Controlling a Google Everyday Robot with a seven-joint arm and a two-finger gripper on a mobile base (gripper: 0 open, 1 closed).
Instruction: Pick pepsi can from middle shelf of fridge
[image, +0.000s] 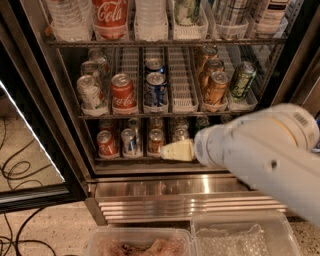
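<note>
The pepsi can (156, 90) is dark blue with a silver top. It stands at the front of a white slotted lane on the middle shelf (183, 104) of the fridge (165, 186), with a second blue can (154, 65) behind it. My gripper (165, 151) is cream-coloured, at the end of the big white arm (260, 150). It points left in front of the bottom shelf, below the pepsi can and slightly to its right, and is not touching it.
A red Coca-Cola can (123, 93) and silver cans (89, 93) stand left of the pepsi. Bronze-gold cans (216, 88) and a green can (243, 80) stand to its right. Several cans (107, 144) fill the bottom shelf. The glass door (30, 165) hangs open at left. Clear plastic tubs (240, 240) sit below.
</note>
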